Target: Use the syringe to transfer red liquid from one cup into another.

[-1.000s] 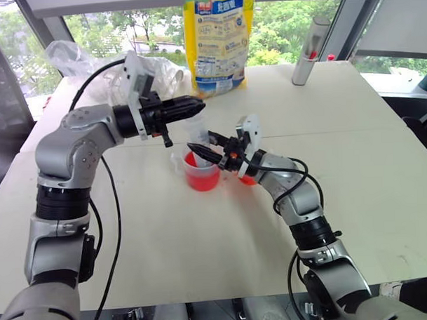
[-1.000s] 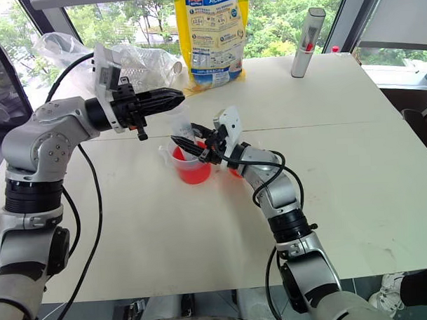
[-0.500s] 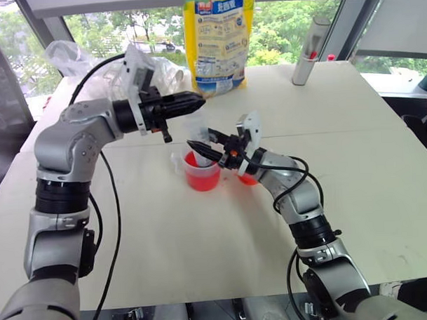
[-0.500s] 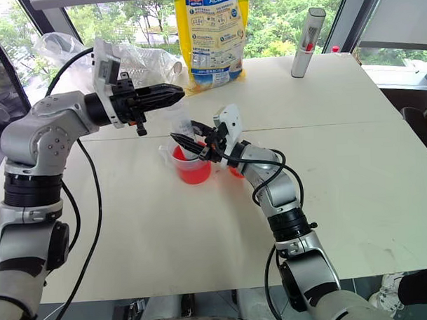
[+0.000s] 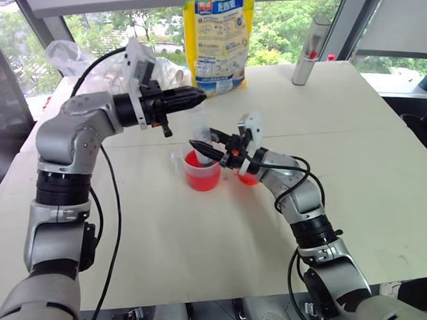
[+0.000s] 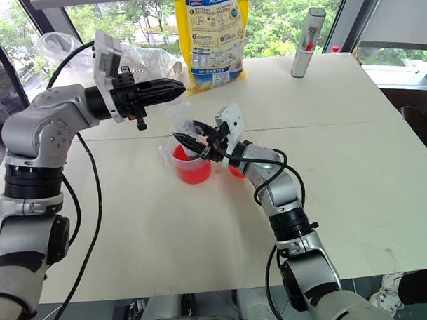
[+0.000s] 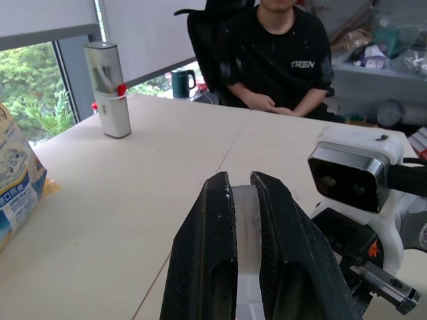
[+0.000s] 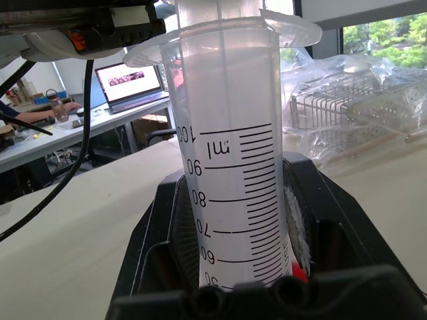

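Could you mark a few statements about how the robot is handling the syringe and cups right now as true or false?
1. The right gripper is shut on the syringe barrel. True.
2. The syringe stands over the larger beaker of red liquid. True.
3. The left gripper hangs open. False: it is shut on the syringe's plunger, above the barrel.
4. The grey metal bottle lies on its side beside the beaker. False: it stands upright at the table's far edge.
5. A yellow bag stands at the far side. True.
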